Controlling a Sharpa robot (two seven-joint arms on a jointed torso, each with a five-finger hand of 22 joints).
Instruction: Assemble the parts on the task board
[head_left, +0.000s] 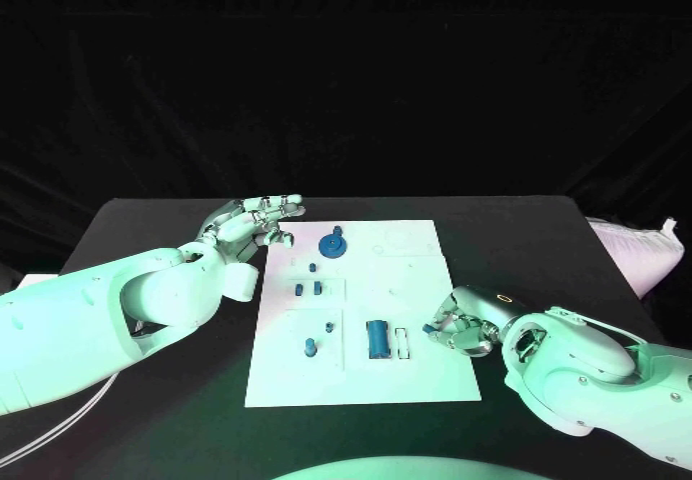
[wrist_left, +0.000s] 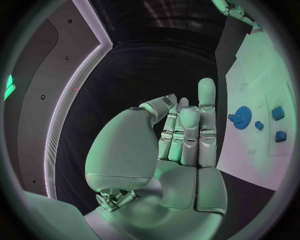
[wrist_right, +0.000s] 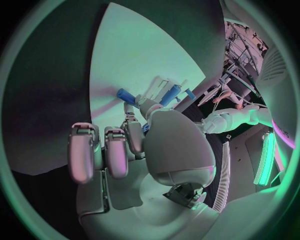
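Observation:
The white task board (head_left: 418, 262) lies mid-table. On it are a blue gear (head_left: 333, 244), several small blue parts such as one (head_left: 310, 347) near the front, and a long blue part (head_left: 378, 340) beside a white slot piece (head_left: 405, 343). My left hand (head_left: 260, 222) hovers by the board's far left corner, fingers straight and holding nothing; the left wrist view shows that hand (wrist_left: 187, 135) with the gear (wrist_left: 241, 118) beyond it. My right hand (head_left: 462, 325) sits at the board's right edge with curled fingers, pinching a small blue part (wrist_right: 125, 94) close to the long blue part (wrist_right: 170, 94).
A pale padded bag (head_left: 642, 250) lies at the table's right edge. Black table surface (head_left: 173, 225) surrounds the board on all sides. Small blue parts (wrist_left: 278, 113) stand in the board near the gear.

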